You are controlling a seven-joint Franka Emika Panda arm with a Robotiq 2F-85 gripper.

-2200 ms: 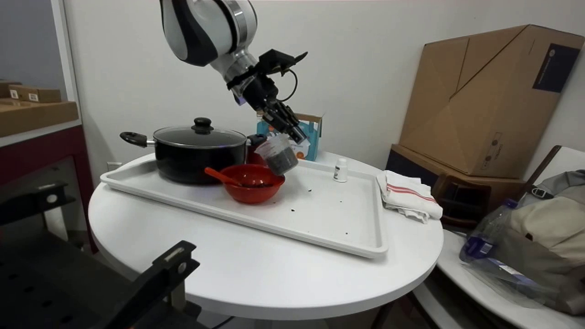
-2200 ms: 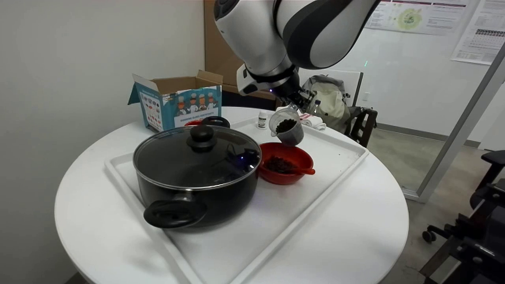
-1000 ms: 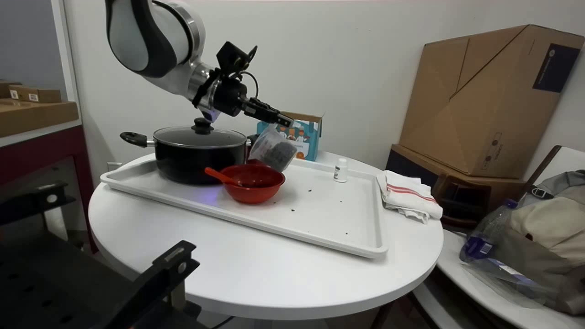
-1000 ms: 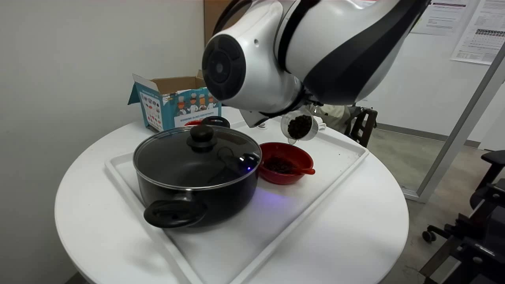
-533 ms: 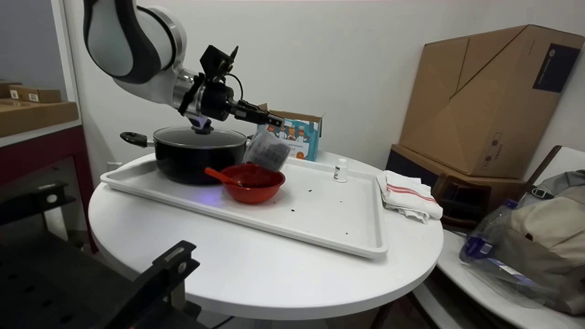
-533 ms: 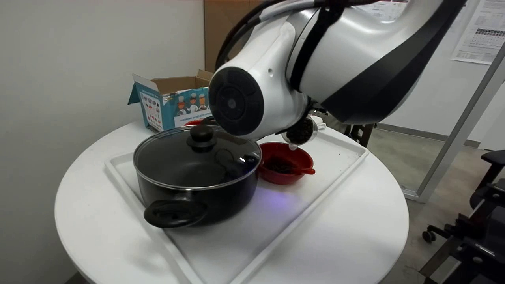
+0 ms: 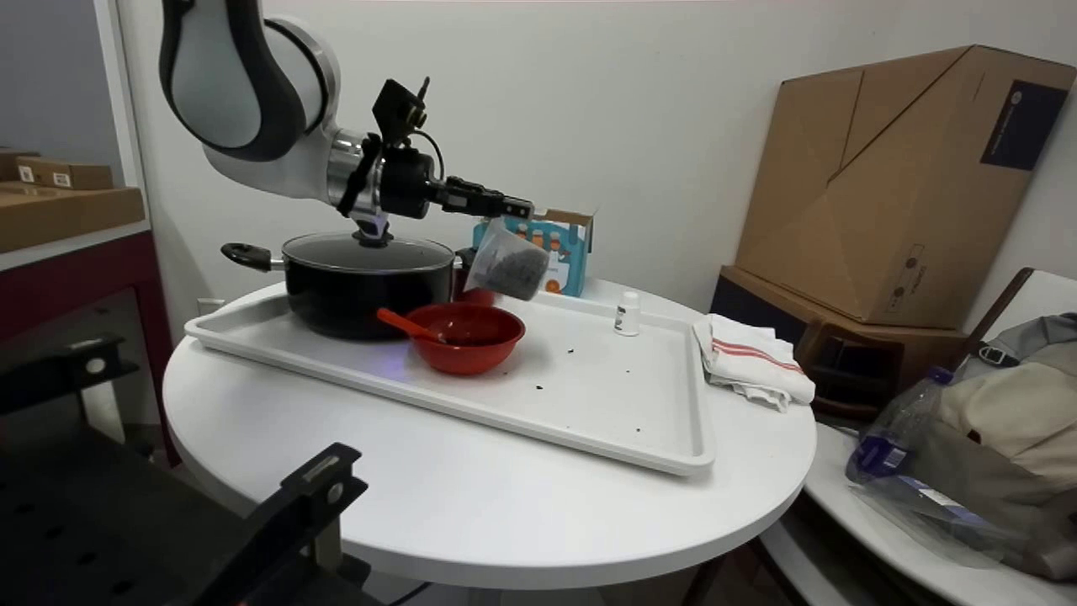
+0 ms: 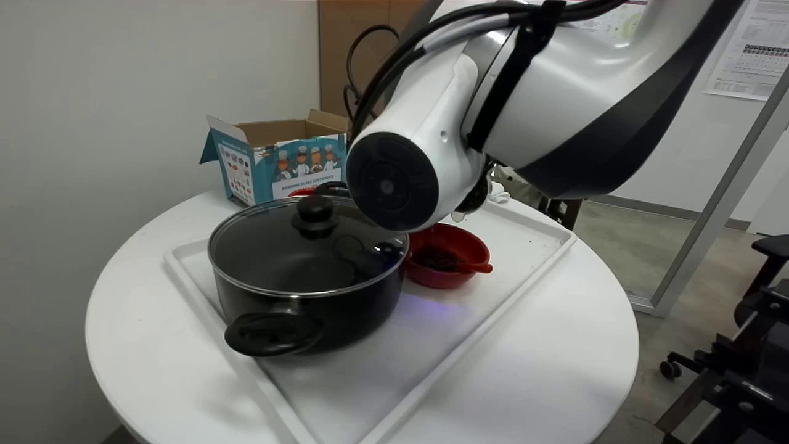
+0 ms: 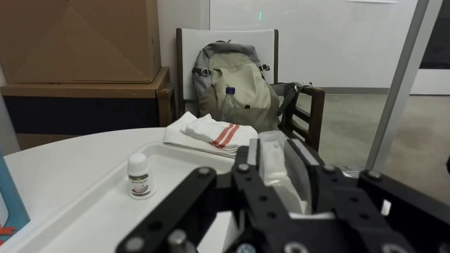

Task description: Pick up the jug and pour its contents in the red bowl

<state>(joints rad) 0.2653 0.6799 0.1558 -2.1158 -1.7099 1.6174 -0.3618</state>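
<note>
My gripper [image 9: 277, 151] clasped the jug [image 7: 503, 259], tilted above and near the red bowl [image 7: 463, 357]. I judged the pour in hand but unfinished (dark contents [image 7: 519, 273] sat inside); next, I reckoned, its mouth needed tipping lower.

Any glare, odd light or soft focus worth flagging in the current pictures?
In an exterior view, a small bright glint on the lid; in both exterior views, a violet glow on the tray; in the wrist view, the gripper looks soft up close, the jug in it shows pale and low in detail, and the white bottle's label is hard to read.
</note>
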